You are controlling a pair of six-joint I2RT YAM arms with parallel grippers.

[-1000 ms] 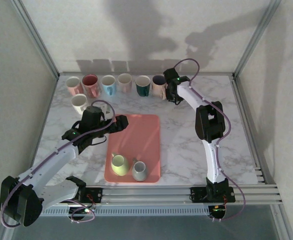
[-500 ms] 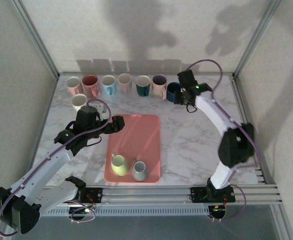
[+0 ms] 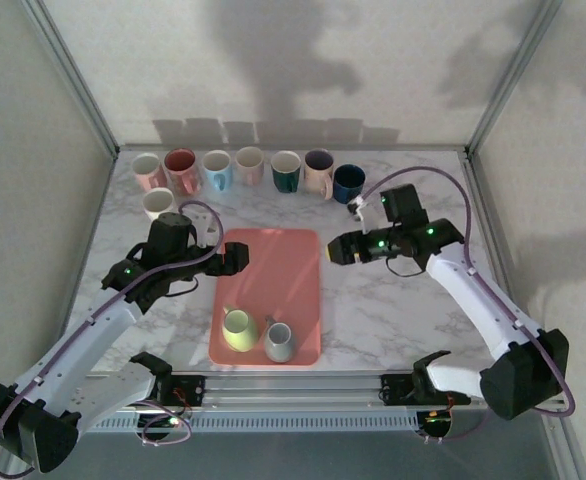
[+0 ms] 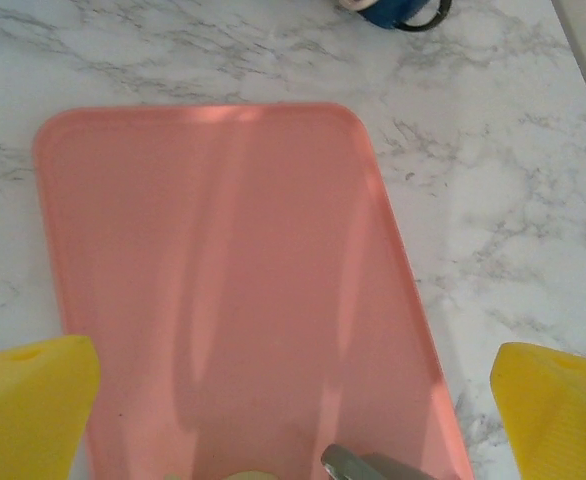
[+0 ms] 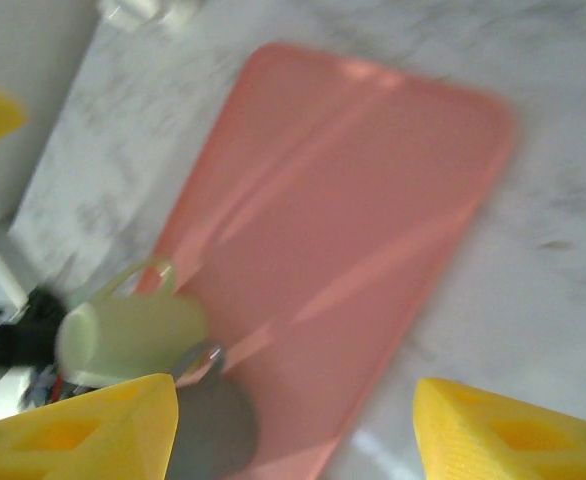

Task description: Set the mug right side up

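Two mugs stand at the near end of the pink tray (image 3: 273, 270), both apparently mouth down: a pale green mug (image 3: 238, 329) and a grey mug (image 3: 278, 341). My left gripper (image 3: 235, 258) hovers at the tray's far left corner, open and empty. In the left wrist view its yellow fingertips (image 4: 28, 410) stand wide over the tray (image 4: 233, 250), with the grey mug's handle (image 4: 358, 465) at the bottom edge. My right gripper (image 3: 335, 250) is open at the tray's right edge, nothing held. The right wrist view looks over the tray (image 5: 353, 200) at the green mug (image 5: 123, 335) and grey mug (image 5: 208, 430).
Several upright mugs line the back of the marble table, ending with a dark blue mug (image 3: 349, 183) on the right, also visible from the left wrist (image 4: 393, 10). A white mug (image 3: 158, 203) stands in front of the row at left. A metal frame edges the table.
The right arm left the dark blue mug standing in the back row, rose and swung to the tray's right edge, and its jaws widened. The left gripper shifted slightly at the tray's corner.
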